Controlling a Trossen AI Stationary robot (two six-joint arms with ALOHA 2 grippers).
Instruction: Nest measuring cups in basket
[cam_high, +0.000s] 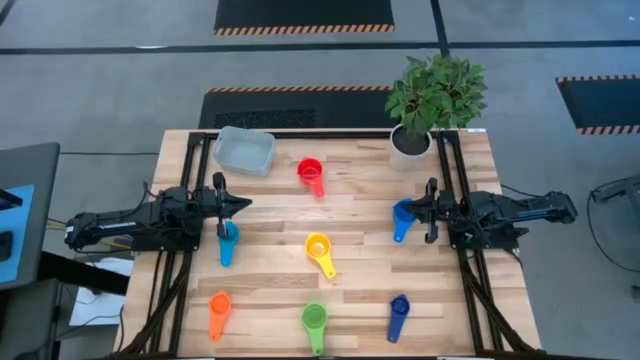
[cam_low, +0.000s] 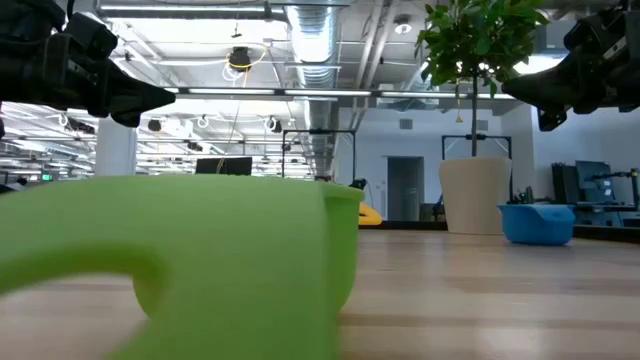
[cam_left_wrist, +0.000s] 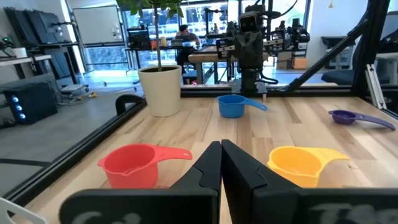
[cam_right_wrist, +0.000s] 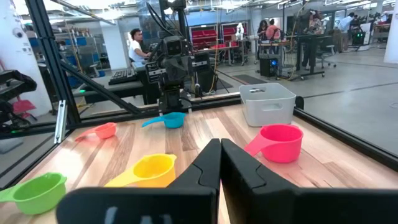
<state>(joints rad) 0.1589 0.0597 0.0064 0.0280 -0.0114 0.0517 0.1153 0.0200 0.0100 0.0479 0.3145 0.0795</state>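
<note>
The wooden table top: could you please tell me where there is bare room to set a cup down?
Bare wood lies between the red plastic measuring cup and the white plant pot, and between the pale grey-blue plastic basket and the yellow cup. The front edge is crowded: orange, green and dark blue cups. Each light blue cup sits under a gripper.

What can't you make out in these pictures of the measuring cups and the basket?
- Low view: the green cup fills the foreground, hiding most of the table and the basket.
- Left wrist view: the left end effector covers the table nearest it; all but a bit of the basket's rim is out of frame.
</note>
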